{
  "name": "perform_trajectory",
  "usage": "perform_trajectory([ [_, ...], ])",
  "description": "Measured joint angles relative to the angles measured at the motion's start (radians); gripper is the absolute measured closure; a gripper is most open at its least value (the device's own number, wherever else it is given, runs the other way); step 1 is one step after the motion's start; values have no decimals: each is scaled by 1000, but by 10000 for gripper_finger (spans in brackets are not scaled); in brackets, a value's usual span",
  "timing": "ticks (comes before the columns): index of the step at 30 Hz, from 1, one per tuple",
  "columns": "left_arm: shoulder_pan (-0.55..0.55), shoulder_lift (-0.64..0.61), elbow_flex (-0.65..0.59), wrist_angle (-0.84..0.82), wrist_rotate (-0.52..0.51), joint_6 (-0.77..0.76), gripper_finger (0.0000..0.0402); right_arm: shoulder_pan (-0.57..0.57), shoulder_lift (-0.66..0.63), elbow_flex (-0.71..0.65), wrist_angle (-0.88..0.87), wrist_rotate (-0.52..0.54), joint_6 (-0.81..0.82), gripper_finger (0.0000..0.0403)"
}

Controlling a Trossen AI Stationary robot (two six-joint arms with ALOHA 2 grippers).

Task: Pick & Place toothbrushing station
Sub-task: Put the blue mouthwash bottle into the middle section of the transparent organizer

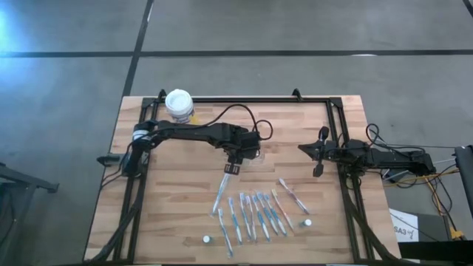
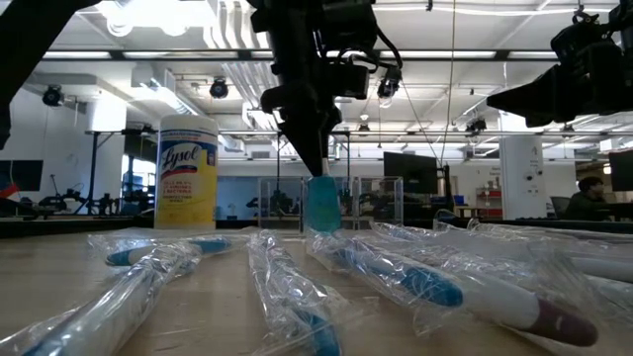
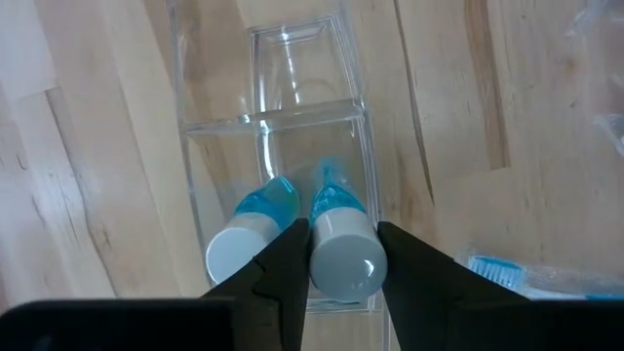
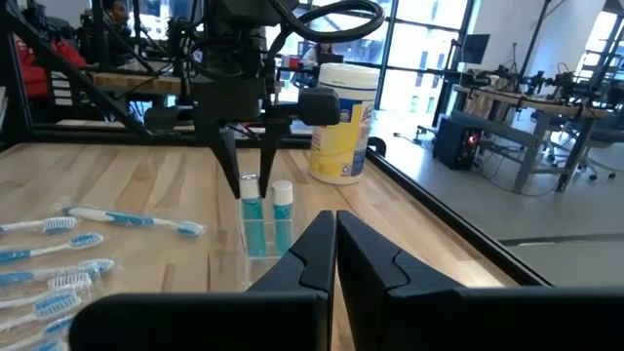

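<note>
**Left arm at the clear holder**

My left gripper (image 3: 341,255) straddles a white-capped blue tube (image 3: 341,249) standing in the clear holder (image 3: 292,117), jaws beside it; a firm grasp I cannot confirm. Right gripper (image 4: 334,244) waits clenched. Wrapped toothbrushes (image 1: 255,214) litter the wooden tabletop (image 1: 177,214); a bright workshop lies beyond.

Teal, white-capped tubes (image 3: 341,234) in the clear holder (image 3: 292,117) — yellow, white-lidded canister (image 4: 343,122) — pale wood table (image 1: 185,214).

Two tubes (image 3: 341,249) stand in one holder (image 3: 292,107).
</note>
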Motion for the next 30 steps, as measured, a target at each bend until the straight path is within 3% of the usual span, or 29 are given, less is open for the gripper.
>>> perform_trajectory([
  [30, 13, 3, 0, 18, 16, -29, 282, 0, 0, 0, 0, 0, 0, 394],
])
